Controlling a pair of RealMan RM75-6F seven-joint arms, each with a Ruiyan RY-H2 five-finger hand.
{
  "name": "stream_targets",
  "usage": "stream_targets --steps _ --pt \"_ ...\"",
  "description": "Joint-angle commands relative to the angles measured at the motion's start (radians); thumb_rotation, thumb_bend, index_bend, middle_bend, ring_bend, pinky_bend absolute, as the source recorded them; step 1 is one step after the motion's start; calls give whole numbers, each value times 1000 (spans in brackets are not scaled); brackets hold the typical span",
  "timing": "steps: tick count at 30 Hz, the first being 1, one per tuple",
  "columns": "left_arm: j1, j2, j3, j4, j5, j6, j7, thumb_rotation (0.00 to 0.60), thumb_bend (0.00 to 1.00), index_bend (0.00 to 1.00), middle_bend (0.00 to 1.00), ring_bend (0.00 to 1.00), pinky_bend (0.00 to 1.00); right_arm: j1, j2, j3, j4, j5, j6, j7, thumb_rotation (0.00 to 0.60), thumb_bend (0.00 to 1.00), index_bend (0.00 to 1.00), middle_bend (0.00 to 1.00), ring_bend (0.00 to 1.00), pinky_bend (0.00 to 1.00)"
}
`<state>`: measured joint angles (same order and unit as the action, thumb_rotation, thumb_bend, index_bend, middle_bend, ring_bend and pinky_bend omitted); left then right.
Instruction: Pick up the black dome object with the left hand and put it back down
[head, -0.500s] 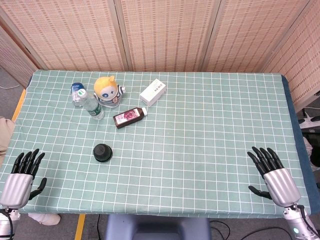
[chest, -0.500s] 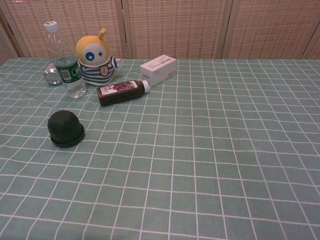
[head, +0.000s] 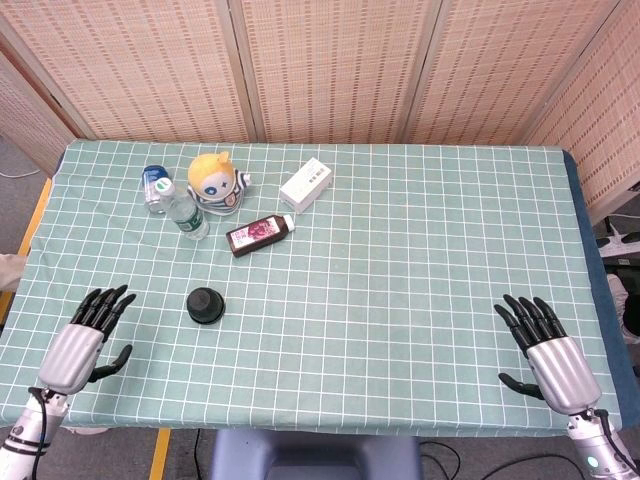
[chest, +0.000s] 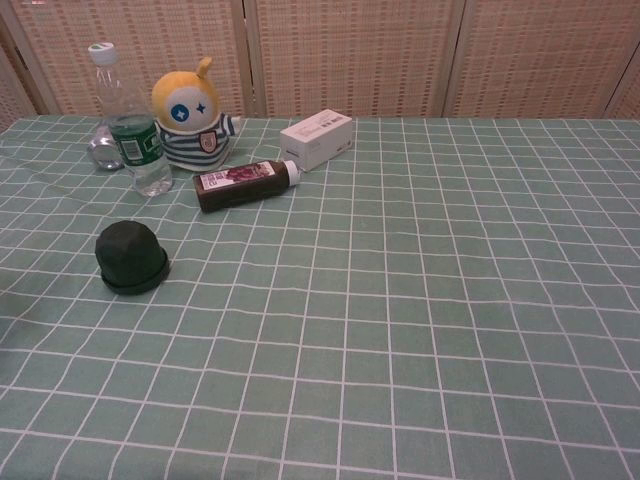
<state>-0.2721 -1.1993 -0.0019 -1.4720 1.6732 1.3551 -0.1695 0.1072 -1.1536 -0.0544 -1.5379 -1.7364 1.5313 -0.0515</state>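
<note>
The black dome object (head: 204, 305) sits upright on the green checked cloth, left of the table's middle; the chest view shows the dome (chest: 131, 257) at the left. My left hand (head: 84, 342) hovers over the table's front left part, left of the dome and apart from it, fingers spread and holding nothing. Over the front right corner my right hand (head: 548, 348) is open too, far from the dome. Neither hand appears in the chest view.
Behind the dome stand a clear water bottle (head: 187, 213), a yellow-headed plush toy (head: 216, 180), a dark bottle lying on its side (head: 259, 234) and a white box (head: 306, 184). A blue can (head: 155, 187) lies by the toy. Woven screens close off the back.
My left hand has moved in from the table's left edge, up and to the right, closer to the dome. The right hand and the objects have stayed put.
</note>
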Motion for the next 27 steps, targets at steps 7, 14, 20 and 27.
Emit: stream_targets --steps 7,14,20,27 --pt "-349 126 -82 -196 -167 -548 -109 600 397 0 0 0 77 2 6 -1 -8 0 -9 5 571 0 0 0 0 0" --pt "-475 79 -107 -132 -318 -754 -9 600 359 0 0 0 79 8 7 5 0 12 -23 19 572 0 0 0 0 0" --pt "-549 27 -98 -57 -442 -845 106 600 346 0 0 0 80 7 5 13 2 23 -23 11 571 0 0 0 0 0" --pt "-639 12 -59 -31 -594 -954 194 600 332 0 0 0 120 2 -2 20 -2 34 -21 -13 572 0 0 0 0 0"
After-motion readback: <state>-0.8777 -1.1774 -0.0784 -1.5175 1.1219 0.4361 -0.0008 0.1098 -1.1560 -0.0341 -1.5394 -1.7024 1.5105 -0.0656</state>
